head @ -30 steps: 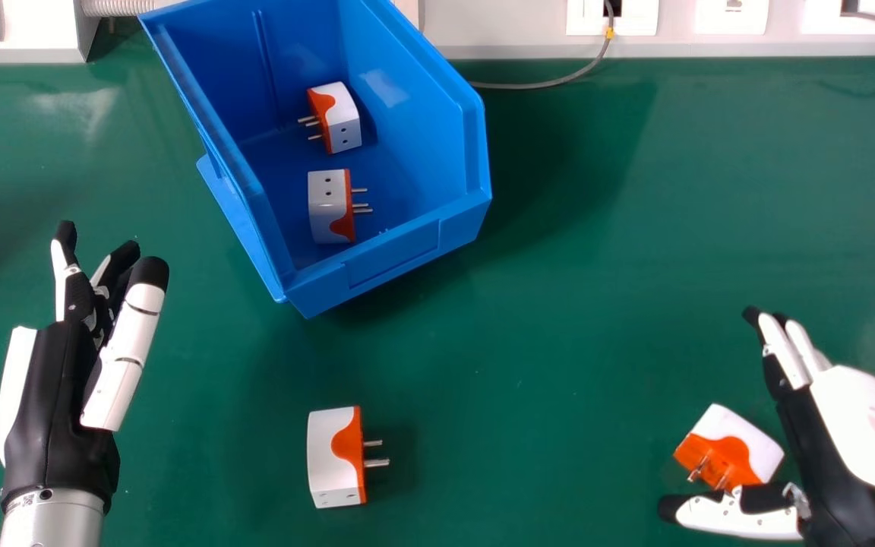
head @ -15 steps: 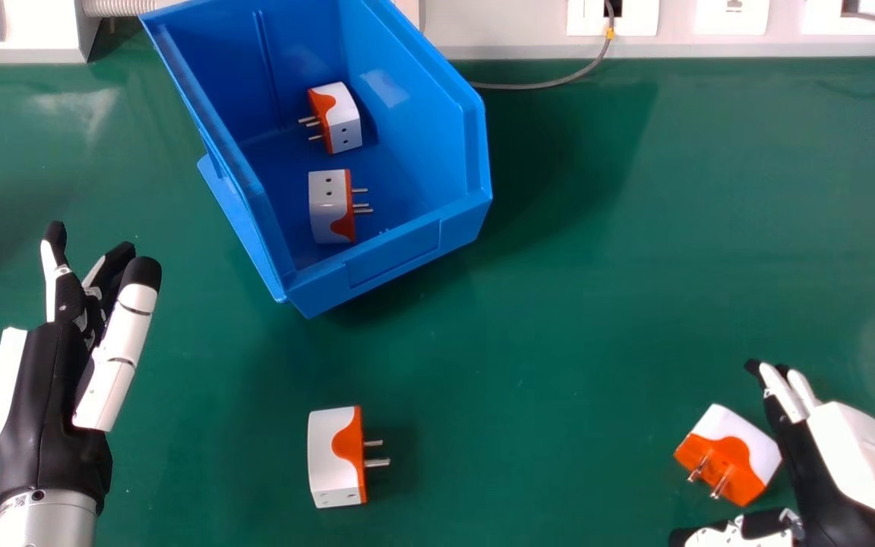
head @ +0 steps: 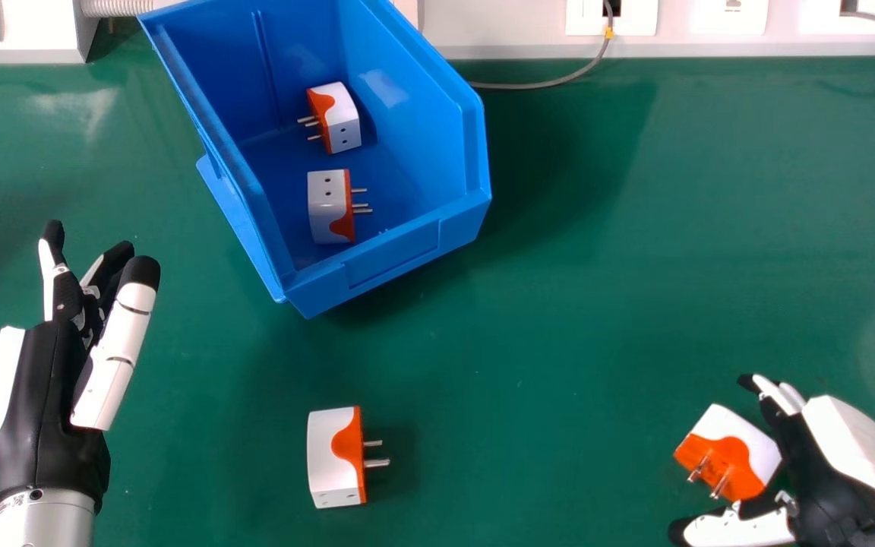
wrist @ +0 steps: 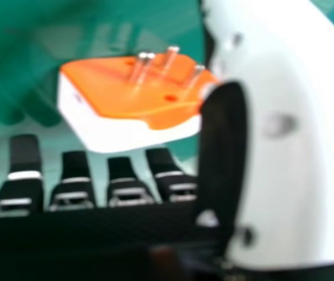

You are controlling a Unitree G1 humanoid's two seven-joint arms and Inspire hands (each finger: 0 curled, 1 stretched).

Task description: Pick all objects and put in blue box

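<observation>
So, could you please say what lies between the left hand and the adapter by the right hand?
Another adapter lies on the green table, in the head view.

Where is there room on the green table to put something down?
The biggest bare patch is right of the blue box, in front of the grey cable. Another lies between the loose middle plug and the right plug. It's crowded by the right hand: the right plug sits between its thumb and fingers.
</observation>
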